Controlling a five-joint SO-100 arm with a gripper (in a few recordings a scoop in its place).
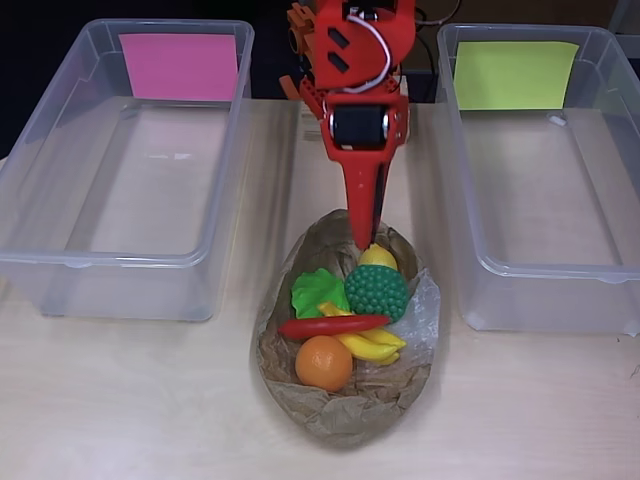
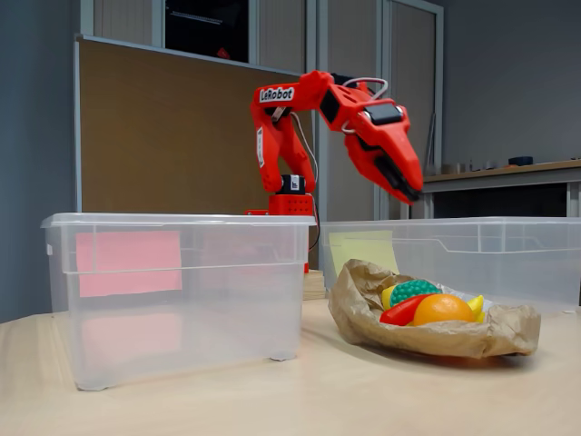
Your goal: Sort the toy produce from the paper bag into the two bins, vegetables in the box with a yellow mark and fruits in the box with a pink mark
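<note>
Your claw (image 2: 410,193) hangs pressed together, empty, well above the paper bag (image 1: 345,410). Below its tip lie the toy broccoli (image 1: 377,286), lettuce leaf (image 1: 316,290), red chilli (image 1: 332,325), banana (image 1: 372,346) and orange (image 1: 323,362).

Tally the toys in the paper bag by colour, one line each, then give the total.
Green: 2, a leaf and a bumpy ball
Yellow: 1, a banana
Red: 1, a chili
Orange: 1, an orange
Total: 5
</note>
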